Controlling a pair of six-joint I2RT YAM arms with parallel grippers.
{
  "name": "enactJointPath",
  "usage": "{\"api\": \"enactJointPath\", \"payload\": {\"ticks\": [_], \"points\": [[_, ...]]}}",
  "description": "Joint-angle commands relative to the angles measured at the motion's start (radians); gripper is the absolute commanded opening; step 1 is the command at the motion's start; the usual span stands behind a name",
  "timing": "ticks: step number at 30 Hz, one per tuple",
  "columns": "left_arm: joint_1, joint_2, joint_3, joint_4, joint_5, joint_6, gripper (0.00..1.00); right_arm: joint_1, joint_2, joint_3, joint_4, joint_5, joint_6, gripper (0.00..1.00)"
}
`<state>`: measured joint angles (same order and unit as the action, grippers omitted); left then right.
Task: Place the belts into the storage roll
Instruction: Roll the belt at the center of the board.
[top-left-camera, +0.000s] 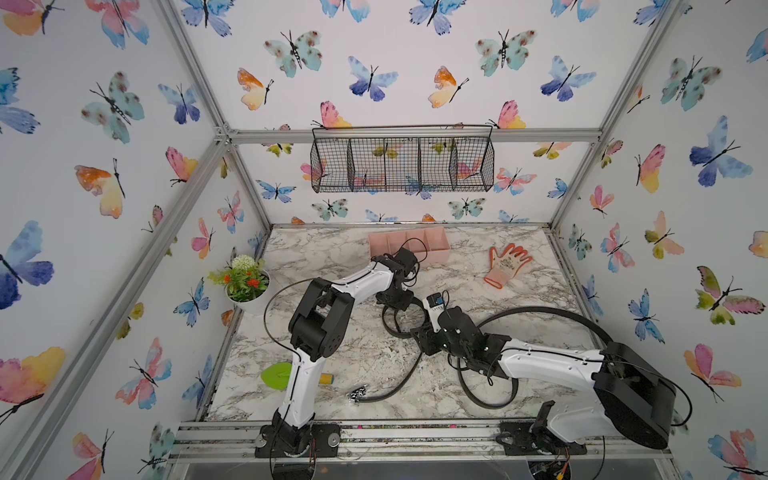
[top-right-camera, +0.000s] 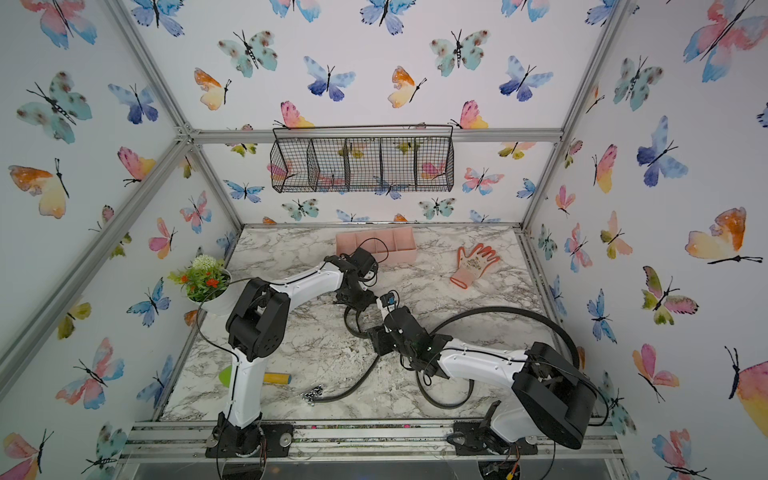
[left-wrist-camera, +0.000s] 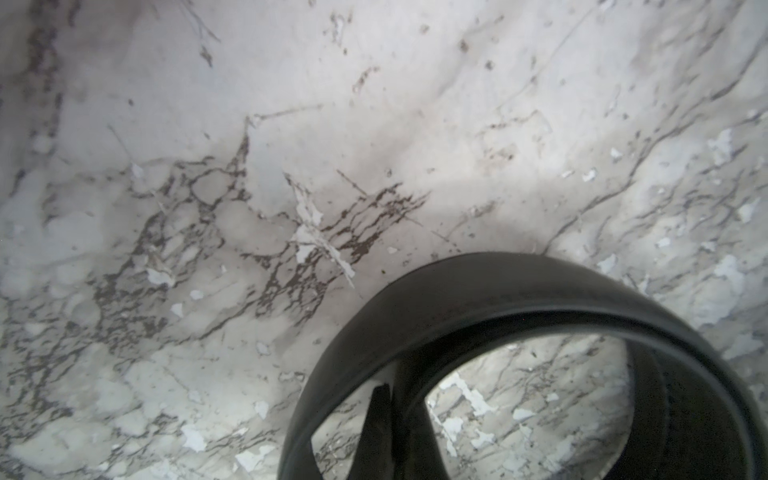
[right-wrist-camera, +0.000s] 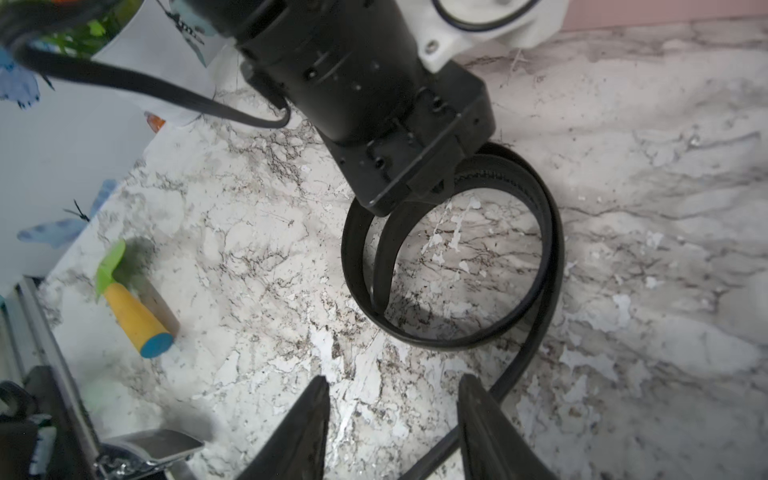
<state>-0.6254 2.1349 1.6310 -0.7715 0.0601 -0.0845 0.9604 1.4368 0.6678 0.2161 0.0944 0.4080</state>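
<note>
A black belt (top-left-camera: 409, 368) lies on the marble table, its metal buckle (top-left-camera: 356, 395) toward the front. Its far end is curled into a coil (right-wrist-camera: 552, 249) standing on edge. My left gripper (left-wrist-camera: 390, 415) points down into that coil (left-wrist-camera: 498, 291) and is shut on the strap; it shows in both top views (top-left-camera: 395, 303) (top-right-camera: 357, 301). My right gripper (right-wrist-camera: 395, 382) stands open just in front of the coil, nothing between its fingers, with the belt running past one finger. A second belt (top-left-camera: 548, 311) arcs behind the right arm. The pale pink storage roll (top-left-camera: 436, 241) (top-right-camera: 405, 241) sits at the back.
An orange glove (top-left-camera: 507, 259) lies right of the tray. A potted plant (top-left-camera: 245, 282) stands at the left edge. A green and yellow trowel (right-wrist-camera: 133, 307) lies at the front left. A black wire basket (top-left-camera: 401, 162) hangs on the back wall.
</note>
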Motion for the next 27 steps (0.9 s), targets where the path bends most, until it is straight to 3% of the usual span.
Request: {"api": "enactJointPath", "payload": {"ticks": [1,6,27], "points": [[0.001,0.029,0.017,-0.084,0.068,-0.026,0.00,-0.012,0.077,0.072,0.004,-0.041,-0.206,0.51],[0.001,0.033,0.036,-0.100,0.098,-0.035,0.00,-0.015,0.143,0.062,0.147,-0.079,-0.249,0.46],[0.001,0.049,0.043,-0.100,0.120,-0.038,0.00,-0.023,0.307,0.128,0.160,-0.119,-0.192,0.28]]}}
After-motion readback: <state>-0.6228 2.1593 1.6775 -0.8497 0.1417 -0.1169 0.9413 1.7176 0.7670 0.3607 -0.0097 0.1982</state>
